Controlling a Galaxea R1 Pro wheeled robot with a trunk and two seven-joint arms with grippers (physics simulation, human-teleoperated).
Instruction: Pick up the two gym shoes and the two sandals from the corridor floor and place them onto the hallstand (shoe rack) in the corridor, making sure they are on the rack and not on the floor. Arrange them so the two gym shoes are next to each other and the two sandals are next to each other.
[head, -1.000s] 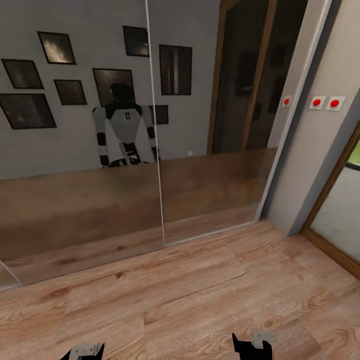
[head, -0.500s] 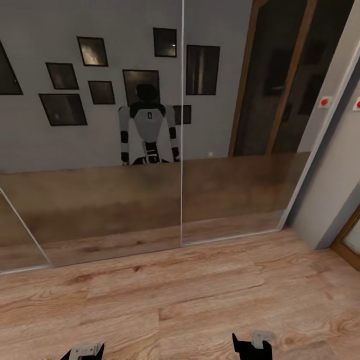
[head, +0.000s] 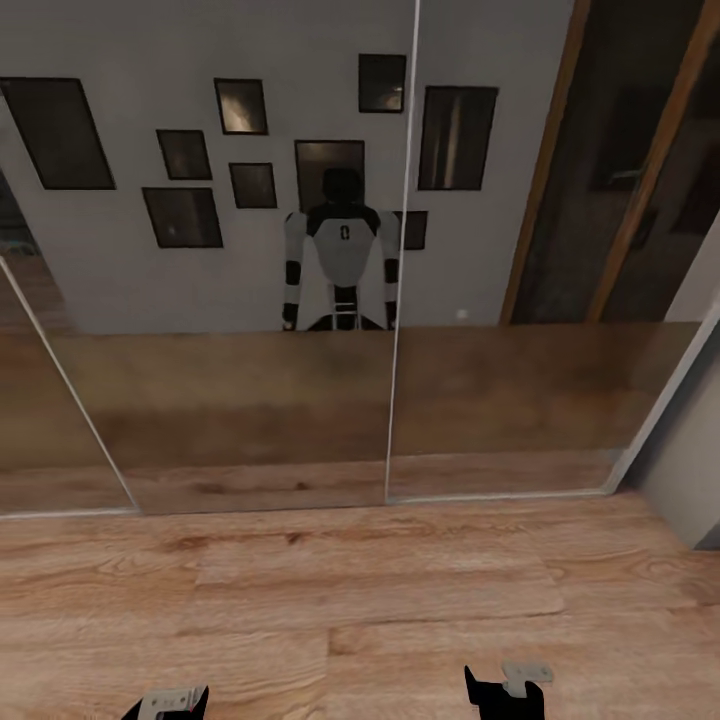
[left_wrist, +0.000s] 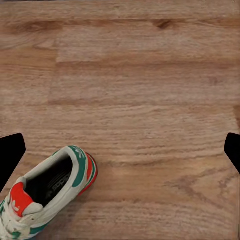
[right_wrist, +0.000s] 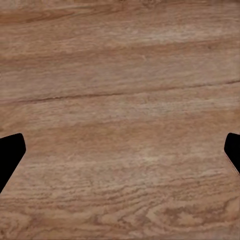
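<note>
The left fingers (left_wrist: 9, 155) are spread wide in the left wrist view, one dark tip at each side edge of the picture, with nothing held between them. One gym shoe (left_wrist: 45, 197) is seen lying on the corridor floor (left_wrist: 140, 90), close to one tip but clear of it, not between the two. Only its heel end and opening are shown, along with the red-orange tongue patch, the green side stripe and a strip of red and teal sole; the toe end is cut off at the picture's edge. So just one gym shoe can be counted.

The right fingers (right_wrist: 10, 155) are spread just as wide in the right wrist view, and only bare wood-grain planks (right_wrist: 120, 120) are seen between them.

From the head camera, only small bits of the two arms are caught at the near edge: the left gripper (head: 168, 704) and the right gripper (head: 505, 692), both mostly cut off, so not much can be made out there. Beyond them, plank flooring (head: 380, 610) runs out to a mirrored sliding wall (head: 240, 400) split into panels by thin frames. The robot's own reflection (head: 341, 262) is shown in it, white and black, plus nine dark framed pictures (head: 184, 216) on a grey wall, though what's in them can't be made out. A wood-framed door (head: 620, 180) is reflected far right, and a grey wall corner (head: 690, 480) is cut off at the right edge.
</note>
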